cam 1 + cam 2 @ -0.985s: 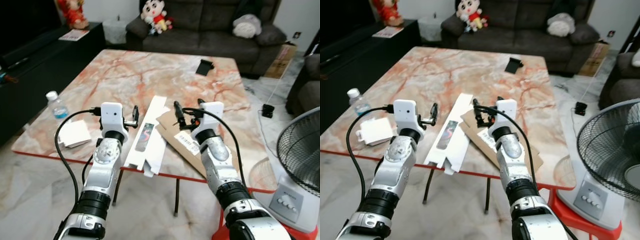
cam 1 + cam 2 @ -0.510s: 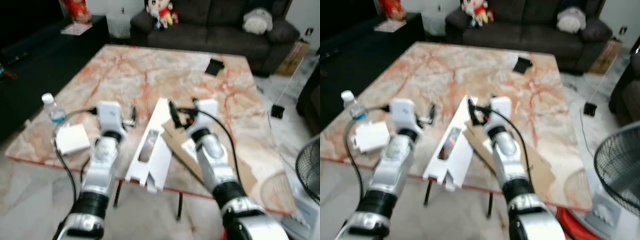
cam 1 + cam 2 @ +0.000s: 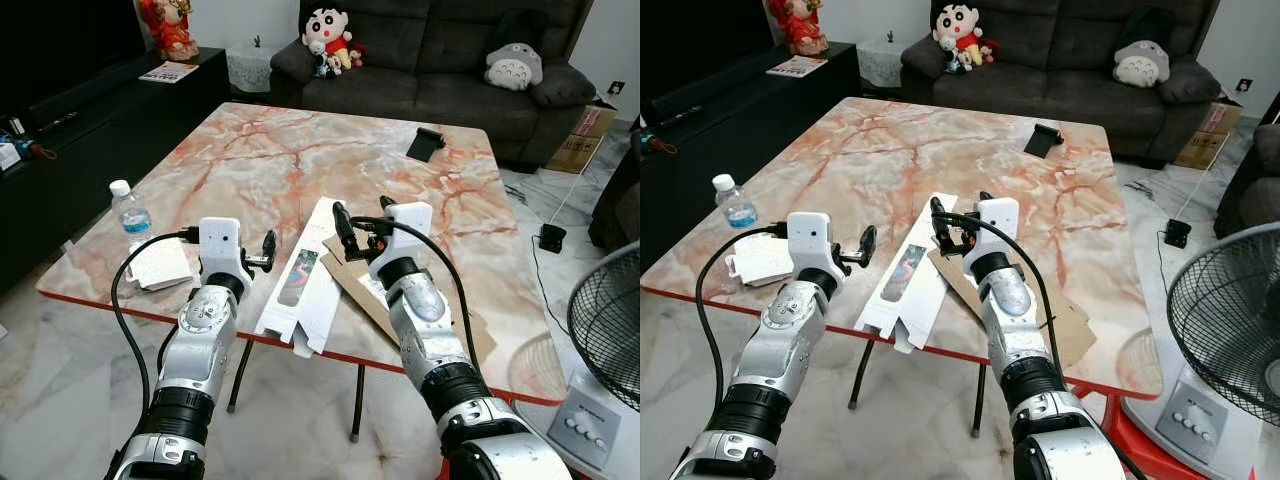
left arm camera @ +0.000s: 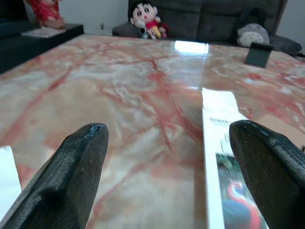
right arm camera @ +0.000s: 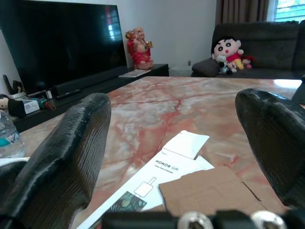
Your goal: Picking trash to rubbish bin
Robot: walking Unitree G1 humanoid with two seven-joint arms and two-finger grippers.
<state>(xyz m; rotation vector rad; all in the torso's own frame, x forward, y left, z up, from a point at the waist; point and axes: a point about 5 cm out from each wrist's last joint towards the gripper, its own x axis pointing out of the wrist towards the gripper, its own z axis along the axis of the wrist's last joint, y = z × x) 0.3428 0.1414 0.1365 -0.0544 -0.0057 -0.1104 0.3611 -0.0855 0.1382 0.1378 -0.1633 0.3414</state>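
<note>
Trash lay untouched on my marble table (image 3: 250, 160): a flattened white phone box (image 3: 303, 277) beside brown cardboard (image 3: 352, 275). My left gripper (image 3: 268, 249) and right gripper (image 3: 360, 224) hovered spread and empty; collection, I judged, hadn't begun.

Bright, sharp pics; glare on table (image 4: 190, 47).

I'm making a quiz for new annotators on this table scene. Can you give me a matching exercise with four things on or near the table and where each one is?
Things:
1. water bottle
2. flattened white box
3. brown cardboard
4. black item

Places:
A. far side of the table, toward the sofa
B. between the two grippers, overhanging the near edge
C. near the table's left edge, beside white paper
D. partly under the right arm

Pairs: 1-C, 2-B, 3-D, 4-A
</note>
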